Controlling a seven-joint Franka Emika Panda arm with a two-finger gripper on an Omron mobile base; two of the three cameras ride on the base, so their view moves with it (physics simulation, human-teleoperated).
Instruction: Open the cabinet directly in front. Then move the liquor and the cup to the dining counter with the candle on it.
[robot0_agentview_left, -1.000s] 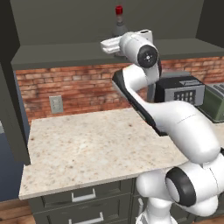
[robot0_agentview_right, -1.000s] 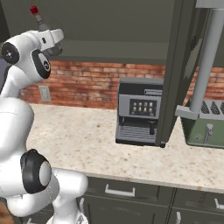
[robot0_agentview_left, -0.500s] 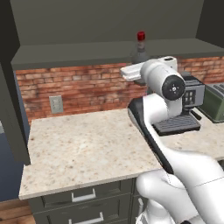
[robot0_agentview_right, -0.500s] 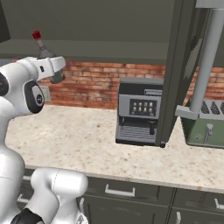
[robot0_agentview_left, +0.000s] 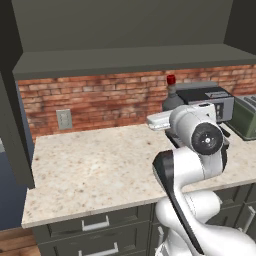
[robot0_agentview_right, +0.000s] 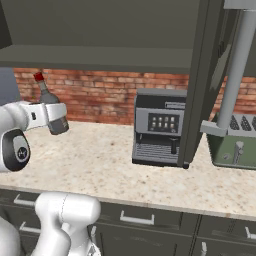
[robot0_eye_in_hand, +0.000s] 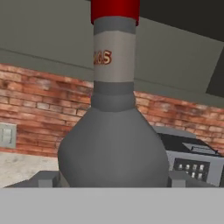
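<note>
The liquor (robot0_eye_in_hand: 113, 148), a grey-brown glass bottle with a red cap, stands upright in my gripper (robot0_eye_in_hand: 113, 179), which is shut on its wide body. From the left base view the liquor (robot0_agentview_left: 171, 97) hangs in front of the brick wall, above the back of the worktop, with the gripper (robot0_agentview_left: 170, 112) behind my white wrist. In the right base view the liquor (robot0_agentview_right: 46, 95) and gripper (robot0_agentview_right: 56, 119) are at the far left. The cabinet (robot0_agentview_left: 125, 60) overhead stands open, its door (robot0_agentview_right: 200, 80) swung out toward me. The cup and the dining counter are out of view.
A black coffee machine (robot0_agentview_right: 160, 127) stands on the speckled worktop (robot0_agentview_left: 90, 165) just right of the bottle, with a green toaster (robot0_agentview_right: 235, 145) beyond it. The open left cabinet door (robot0_agentview_left: 10, 100) hangs at the left. Dark drawers (robot0_agentview_right: 135, 217) run under the worktop.
My arm has come down out of the cabinet with the bottle, dropping from shelf height to just above the worktop and shifting toward the coffee machine. The grip has not changed.
</note>
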